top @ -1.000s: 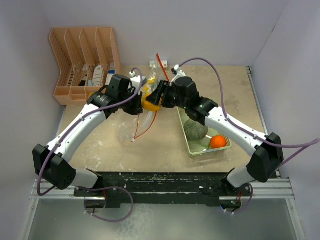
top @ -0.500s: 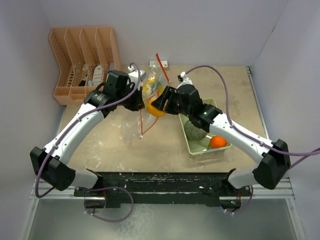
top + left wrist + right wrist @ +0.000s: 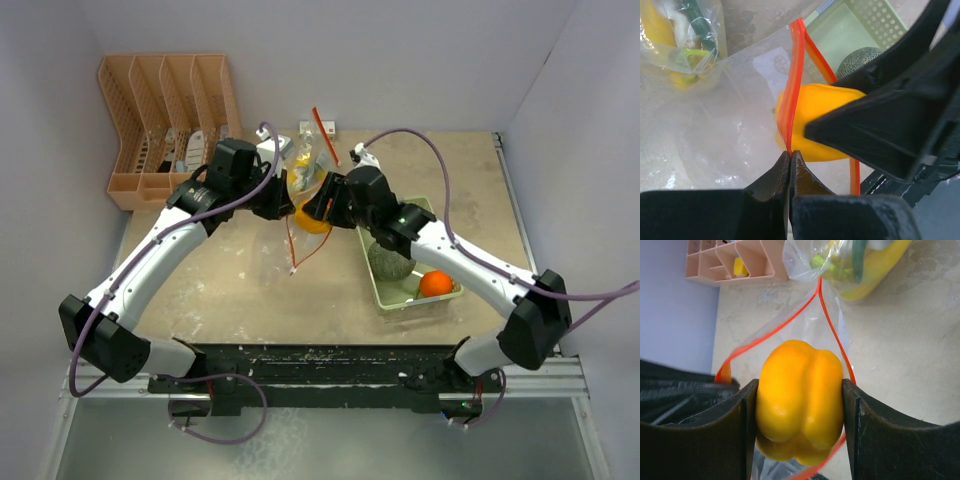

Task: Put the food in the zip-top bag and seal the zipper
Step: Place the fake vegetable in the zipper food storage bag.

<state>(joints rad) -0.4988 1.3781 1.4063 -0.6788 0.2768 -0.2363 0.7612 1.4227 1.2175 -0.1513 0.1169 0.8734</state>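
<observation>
Clamped in the right pincer [image 3: 800,390], the bell pepper [image 3: 797,422] sits within the zipper [image 3: 796,75] loop, which the left pincer [image 3: 790,159] pinches shut on and holds up, with the other zip-top bag [image 3: 730,125] lying beyond it, towards the surface's far edge.

Two clear floppy plastic zip-top bags, each with one thin red-orange zipper strip [image 3: 794,85], one near 12 o'clock and one held by the left arm. Several foods, among them one yellow banana bunch [image 3: 882,262], one small orange-yellow bell pepper [image 3: 800,400], one round grey-green melon [image 3: 388,260] and one small orange fruit [image 3: 436,284]. One pale green rectangular basket [image 3: 412,302] at 3 o'clock. One peach slotted organiser [image 3: 165,110] with four slots, at 10 o'clock. Two white-and-black robot arms: left arm [image 3: 160,250], right arm [image 3: 470,265].
</observation>
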